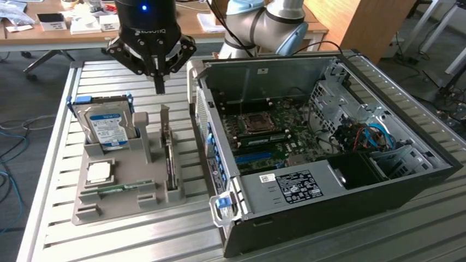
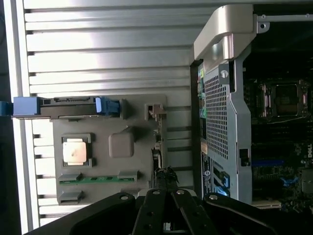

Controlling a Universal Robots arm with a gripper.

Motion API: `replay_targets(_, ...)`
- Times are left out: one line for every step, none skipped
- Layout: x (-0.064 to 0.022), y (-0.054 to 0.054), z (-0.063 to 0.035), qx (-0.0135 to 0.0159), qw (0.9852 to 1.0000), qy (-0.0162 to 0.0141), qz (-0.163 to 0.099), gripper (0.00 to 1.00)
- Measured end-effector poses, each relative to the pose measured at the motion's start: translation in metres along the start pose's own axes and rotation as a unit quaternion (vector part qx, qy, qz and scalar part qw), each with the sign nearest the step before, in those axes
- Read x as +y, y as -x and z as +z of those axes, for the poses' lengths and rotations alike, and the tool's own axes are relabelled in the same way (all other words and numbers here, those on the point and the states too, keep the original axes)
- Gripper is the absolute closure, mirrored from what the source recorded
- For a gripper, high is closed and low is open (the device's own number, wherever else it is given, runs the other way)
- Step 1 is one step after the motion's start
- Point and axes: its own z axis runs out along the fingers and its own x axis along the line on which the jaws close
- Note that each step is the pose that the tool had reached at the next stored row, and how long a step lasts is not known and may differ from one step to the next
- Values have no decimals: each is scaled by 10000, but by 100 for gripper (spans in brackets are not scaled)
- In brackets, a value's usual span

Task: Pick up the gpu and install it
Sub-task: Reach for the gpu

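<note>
black and pinched shut on nothing: gripper [image 1: 160, 86], poised just above the gpu [image 1: 169, 158] and apart from it. card parked on its long edge in a slot of the grey holder [image 1: 145, 199], on the side nearest the case, silver bracket [image 1: 165, 117] at the far end, roughly under the gripper. closest worry first: if lowered with the jaws closed like this, would ram the card's thin top edge, could chip it or rock it in the slot. offers very little width edge-on from the wrist view, so if even slightly off line, could close on air or shove the card sideways. a little farther across the holder: hard drive [image 1: 108, 128] upright, processor [image 1: 98, 173] and memory stick [image 1: 117, 189] lying flat, all near enough to be clipped by a wide approach. farthest: open computer case [image 1: 306, 234] with its crowded motherboard [image 1: 291, 144]; if carried in tilted, could catch the bracket on the rear wall or miss the slot.
</note>
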Motion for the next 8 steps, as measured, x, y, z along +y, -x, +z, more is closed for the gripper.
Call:
replay_targets(-27,0,-1,0,10000,0,0,89)
replay_targets(-51,0,-2,0,10000,0,0,89)
replay_targets(-74,0,-3,0,10000,0,0,89)
replay_targets(-97,-1,-4,0,10000,0,1,89)
replay_targets(-120,-1,-5,0,10000,0,0,89)
replay_targets(-142,-2,-6,0,10000,0,0,89)
replay_targets(-166,-3,-7,0,10000,0,0,89)
replay_targets(-186,-4,-8,0,10000,0,0,89)
